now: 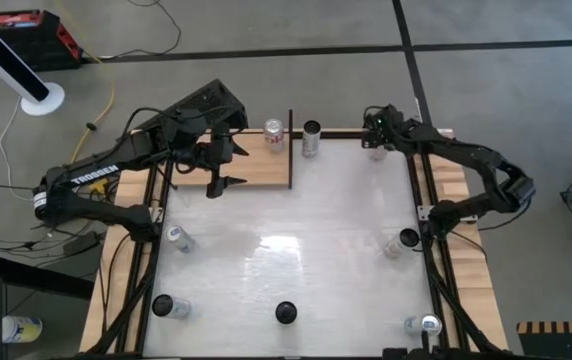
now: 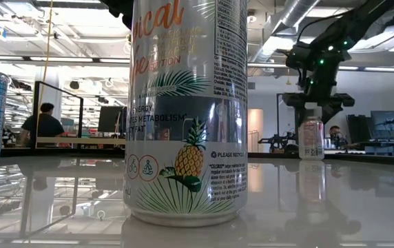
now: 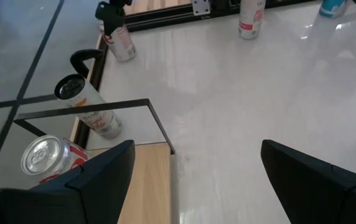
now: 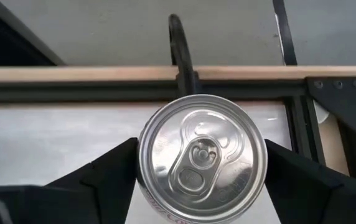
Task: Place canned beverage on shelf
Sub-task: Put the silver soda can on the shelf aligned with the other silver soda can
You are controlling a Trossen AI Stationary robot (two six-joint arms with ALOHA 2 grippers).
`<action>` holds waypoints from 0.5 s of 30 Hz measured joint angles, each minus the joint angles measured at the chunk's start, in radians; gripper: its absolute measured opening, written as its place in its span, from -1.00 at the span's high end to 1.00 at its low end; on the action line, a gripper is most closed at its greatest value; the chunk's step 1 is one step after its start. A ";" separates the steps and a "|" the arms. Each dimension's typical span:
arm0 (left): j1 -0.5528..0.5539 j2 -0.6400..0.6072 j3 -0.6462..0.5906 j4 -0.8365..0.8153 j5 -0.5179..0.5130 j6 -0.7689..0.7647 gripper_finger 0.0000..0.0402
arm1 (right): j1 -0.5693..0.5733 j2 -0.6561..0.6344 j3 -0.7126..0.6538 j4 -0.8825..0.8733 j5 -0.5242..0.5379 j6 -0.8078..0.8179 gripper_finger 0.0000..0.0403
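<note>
A silver-topped can (image 4: 203,155) stands upright on the white table at its far right corner (image 1: 377,150). My right gripper (image 1: 376,138) comes down over it, one finger on each side (image 4: 200,149), and in the low view sits at the can's top (image 2: 312,110). The pale wooden shelf (image 1: 256,170) lies at the far left, with a thin black upright (image 1: 291,150) along its right edge. A red-and-white can (image 1: 274,132) stands on the shelf. My left gripper (image 1: 221,165) hangs open above the shelf (image 3: 150,180), nothing between its fingers (image 3: 196,168). My right gripper has the can's upper wall (image 4: 142,158) between its two fingers, one on each opposite side just below the rim. The fingers slant down onto it from above. The can stands upright with its base on the table (image 2: 312,157).
A dark-topped can (image 1: 311,138) stands on the table just right of the upright. Several more cans stand along the left, near and right edges (image 1: 178,237) (image 1: 285,313) (image 1: 403,241). One pineapple-print can (image 2: 183,110) fills the low view. The table's middle is bare.
</note>
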State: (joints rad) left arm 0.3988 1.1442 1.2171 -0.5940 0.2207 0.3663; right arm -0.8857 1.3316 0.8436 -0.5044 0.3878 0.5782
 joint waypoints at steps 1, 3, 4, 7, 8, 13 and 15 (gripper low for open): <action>0.000 0.000 0.000 0.000 0.000 0.000 -0.66 | 0.008 -0.009 -0.001 -0.009 -0.011 -0.001 -0.59; 0.000 0.000 0.000 0.000 0.001 0.000 -0.66 | 0.034 -0.035 -0.001 -0.023 -0.055 -0.003 -0.59; 0.000 0.000 0.000 0.000 0.002 0.000 -0.66 | 0.054 -0.055 -0.001 -0.031 -0.080 -0.008 -0.59; 0.000 0.000 0.000 0.000 0.017 -0.001 -0.66 | 0.149 -0.122 -0.001 -0.058 -0.159 -0.052 -0.59; 0.000 0.000 0.000 0.000 0.033 -0.001 -0.66 | 0.197 -0.144 -0.001 -0.070 -0.175 -0.068 -0.59; 0.000 0.000 0.000 0.001 0.091 -0.003 -0.66 | 0.516 -0.212 -0.001 -0.028 -0.197 -0.090 -0.59; 0.000 0.000 0.000 0.001 0.098 -0.011 -0.66 | 0.656 -0.211 -0.001 0.026 -0.198 -0.090 -0.59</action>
State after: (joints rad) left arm 0.3988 1.1442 1.2171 -0.5930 0.3185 0.3554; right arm -0.2301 1.1210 0.8425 -0.4780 0.1903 0.4885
